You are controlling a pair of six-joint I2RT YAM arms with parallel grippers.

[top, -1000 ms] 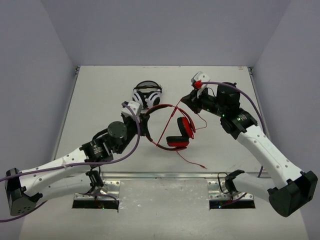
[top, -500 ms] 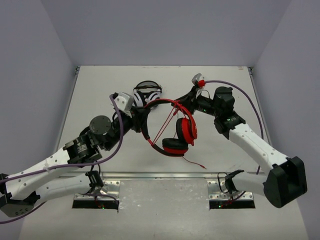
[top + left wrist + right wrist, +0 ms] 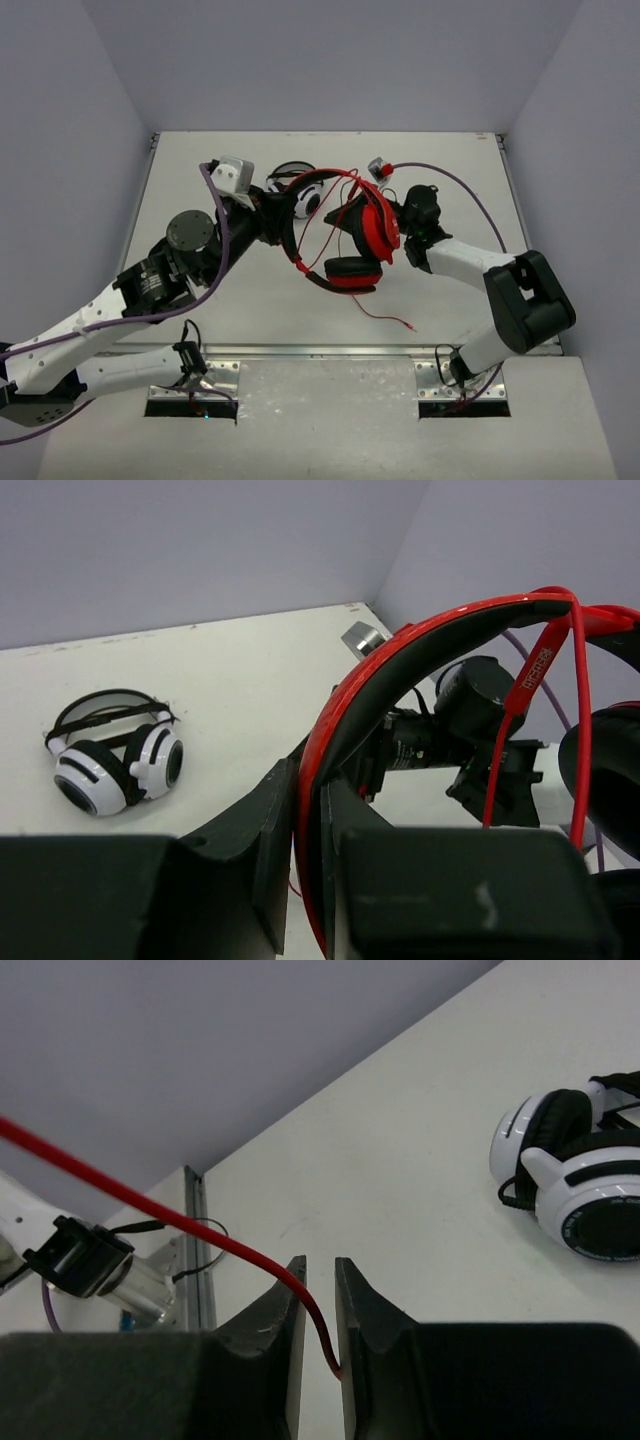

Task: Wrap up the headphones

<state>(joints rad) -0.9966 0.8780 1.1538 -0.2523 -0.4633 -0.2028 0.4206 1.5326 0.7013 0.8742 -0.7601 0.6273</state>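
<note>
Left gripper (image 3: 310, 810) is pressed shut on the red band of the headphones (image 3: 376, 228), held over the middle of the table (image 3: 450, 160). Right gripper (image 3: 320, 1290) has its jaws slightly parted, and the red cable (image 3: 200, 1225) runs loose through the gap. We note the white-and-black headphones (image 3: 306, 198) lying just behind. Walls (image 3: 320, 60) bound the left, far and right edges. Lettering on the band's slider is unreadable.

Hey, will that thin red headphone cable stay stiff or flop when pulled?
Likely floppy: the cable curves inside the right claw, its loose end lying crooked on the table. Probably slips easily: thin, with the jaws standing wider than it.
</note>
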